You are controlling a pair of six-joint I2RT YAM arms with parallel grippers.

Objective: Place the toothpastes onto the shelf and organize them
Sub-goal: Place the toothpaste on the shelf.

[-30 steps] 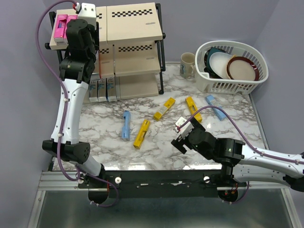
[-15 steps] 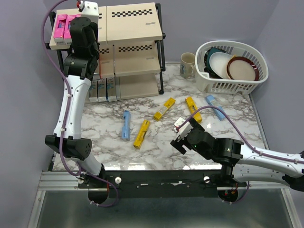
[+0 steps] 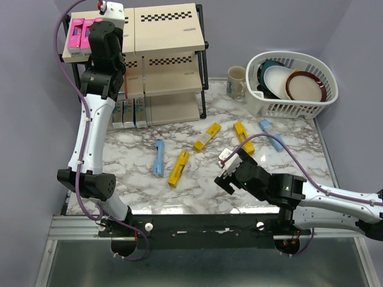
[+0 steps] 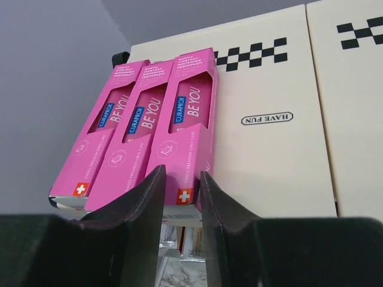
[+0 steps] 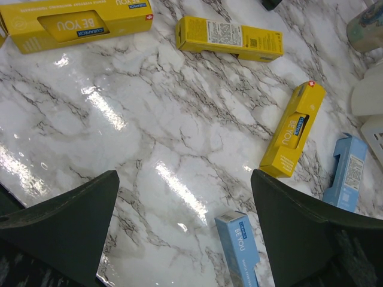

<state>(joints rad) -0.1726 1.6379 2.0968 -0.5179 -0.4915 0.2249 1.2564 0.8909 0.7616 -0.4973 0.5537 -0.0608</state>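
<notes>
Three pink toothpastes lie side by side at the left end of the shelf's top board; they also show in the top view. My left gripper is open less than a carton's width and empty, its tips at the near end of the rightmost pink carton; in the top view it is at the shelf's top left. My right gripper is wide open and empty above the table, over a light blue carton. Yellow cartons and another light blue one lie loose.
More cartons stand on the shelf's middle and bottom tiers. Loose yellow and light blue cartons lie mid-table. A mug and a white dish basket stand at the back right.
My left gripper has shifted a little to the right by the pink cartons on the top board, so more of them shows. My right arm has barely moved.
</notes>
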